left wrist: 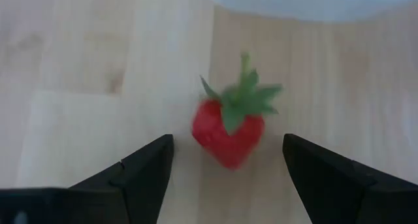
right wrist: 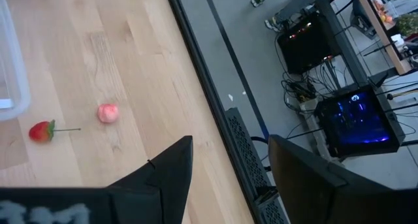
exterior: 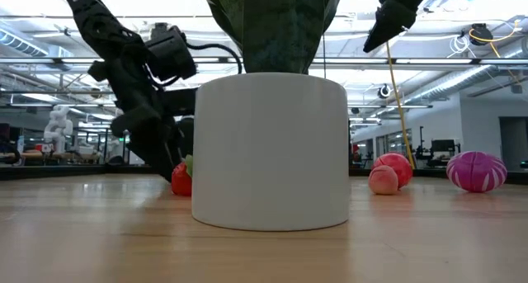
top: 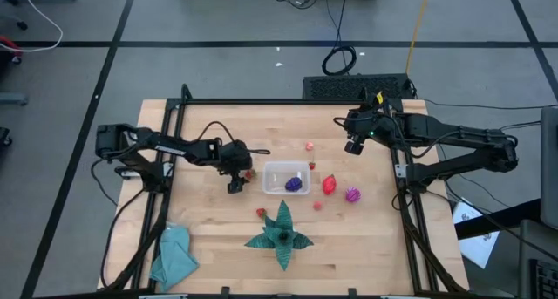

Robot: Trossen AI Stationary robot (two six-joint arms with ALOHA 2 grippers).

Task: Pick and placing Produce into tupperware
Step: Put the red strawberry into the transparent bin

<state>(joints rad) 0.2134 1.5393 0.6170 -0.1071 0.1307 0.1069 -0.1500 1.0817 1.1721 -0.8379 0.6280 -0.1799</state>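
Observation:
A red strawberry with a green leafy cap [left wrist: 228, 129] lies on the wooden table just left of the clear tupperware [top: 277, 170]. My left gripper [left wrist: 227, 142] is open, tilted down over it with one finger on each side, touching nothing; it also shows in the high view [top: 236, 184]. A purple grape-like fruit [top: 296, 184] lies inside the tupperware. To its right lie a red fruit [top: 329, 185] and a spiky magenta ball [top: 352, 194]. My right gripper [right wrist: 228, 152] hangs open and empty high over the far right of the table [top: 353, 146].
A dark-green star-shaped leafy thing [top: 281, 236] in a white pot [exterior: 272, 151] stands near the front edge. A teal cloth [top: 174, 254] lies at the front left. Small pink and red fruits [top: 310, 145] [top: 261, 213] [top: 317, 205] are scattered around the tupperware.

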